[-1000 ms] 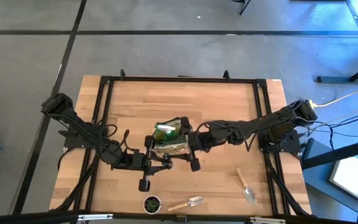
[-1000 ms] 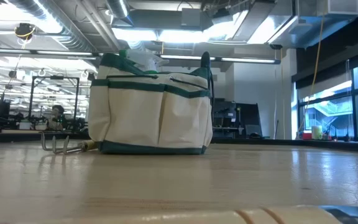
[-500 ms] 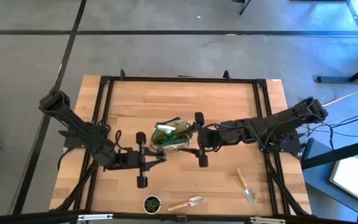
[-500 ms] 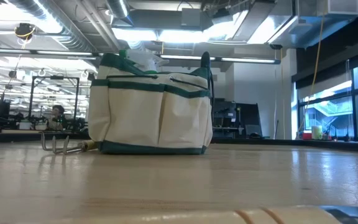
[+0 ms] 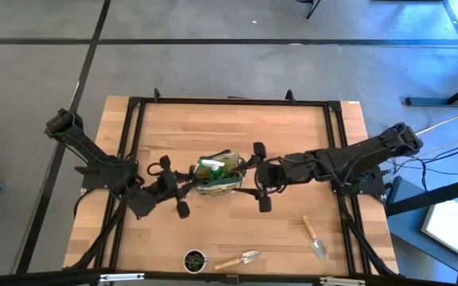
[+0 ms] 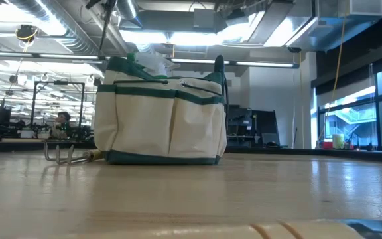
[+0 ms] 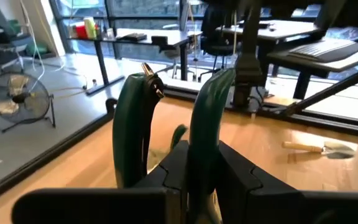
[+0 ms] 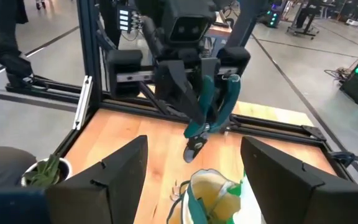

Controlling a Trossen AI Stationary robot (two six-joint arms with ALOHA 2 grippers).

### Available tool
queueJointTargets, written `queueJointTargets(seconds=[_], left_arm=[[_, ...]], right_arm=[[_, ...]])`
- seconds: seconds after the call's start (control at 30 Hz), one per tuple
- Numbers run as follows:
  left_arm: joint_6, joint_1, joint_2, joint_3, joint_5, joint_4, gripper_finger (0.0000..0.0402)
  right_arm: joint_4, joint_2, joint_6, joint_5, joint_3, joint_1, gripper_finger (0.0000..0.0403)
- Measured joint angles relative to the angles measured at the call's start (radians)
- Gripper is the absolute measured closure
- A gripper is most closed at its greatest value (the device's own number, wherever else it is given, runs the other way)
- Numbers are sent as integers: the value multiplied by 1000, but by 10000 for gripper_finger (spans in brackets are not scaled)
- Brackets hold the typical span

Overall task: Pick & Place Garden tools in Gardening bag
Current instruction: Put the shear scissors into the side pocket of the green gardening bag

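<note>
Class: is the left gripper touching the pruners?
Touching. The right wrist view shows the left gripper clamped on the green-handled pruners, held above the bag; the left wrist view shows the handles between its fingers.

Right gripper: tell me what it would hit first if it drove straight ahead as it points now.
The right gripper, open, points across the gardening bag at the left gripper, which holds green-handled pruners. It would likely meet the bag's rim first, though depth is unclear.
</note>
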Motion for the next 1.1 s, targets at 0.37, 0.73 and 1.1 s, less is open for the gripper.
queueJointTargets(seconds=[0.37, 0.73, 1.1], left_arm=[[-184, -62, -12, 0, -114, -203, 358], [-299, -95, -60, -74, -163, -290, 358], [-140, -134, -409, -471, -82, 52, 358]], right_arm=[[371, -261, -12, -172, -337, -64, 143], [557, -446, 8, -394, -541, -173, 143], [573, -446, 0, -396, -541, -173, 143]])
